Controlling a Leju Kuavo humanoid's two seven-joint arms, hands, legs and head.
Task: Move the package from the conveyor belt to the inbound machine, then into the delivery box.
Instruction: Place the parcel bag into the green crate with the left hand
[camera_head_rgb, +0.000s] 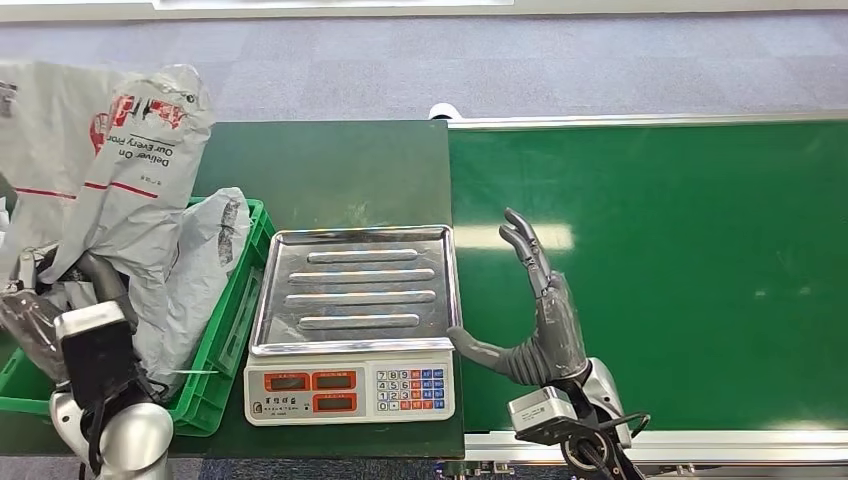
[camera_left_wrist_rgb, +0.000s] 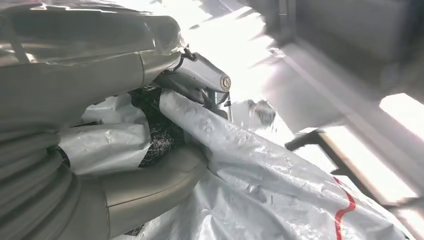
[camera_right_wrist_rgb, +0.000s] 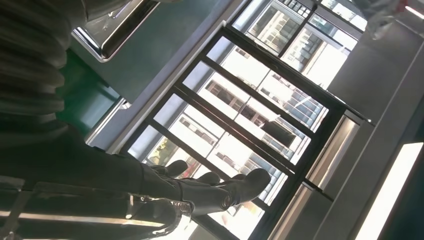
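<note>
A grey plastic mailer package (camera_head_rgb: 135, 165) with red print hangs crumpled over the green crate (camera_head_rgb: 228, 325) at the left. My left hand (camera_head_rgb: 35, 305) grips its lower part; the left wrist view shows the thumb (camera_left_wrist_rgb: 150, 187) and fingers (camera_left_wrist_rgb: 200, 75) clamped around a fold of the package (camera_left_wrist_rgb: 260, 175). My right hand (camera_head_rgb: 537, 315) stands open above the green conveyor belt (camera_head_rgb: 680, 270), fingers straight and pointing away, thumb towards the scale. Its dark fingers (camera_right_wrist_rgb: 215, 192) hold nothing. The scale (camera_head_rgb: 355, 385) has a bare steel tray (camera_head_rgb: 355, 285).
More grey plastic (camera_head_rgb: 205, 260) lies in the crate under the held package. The scale sits on a dark green table (camera_head_rgb: 320, 170) between crate and belt. The belt's metal rail (camera_head_rgb: 700, 437) runs along the near edge. Grey carpet lies beyond.
</note>
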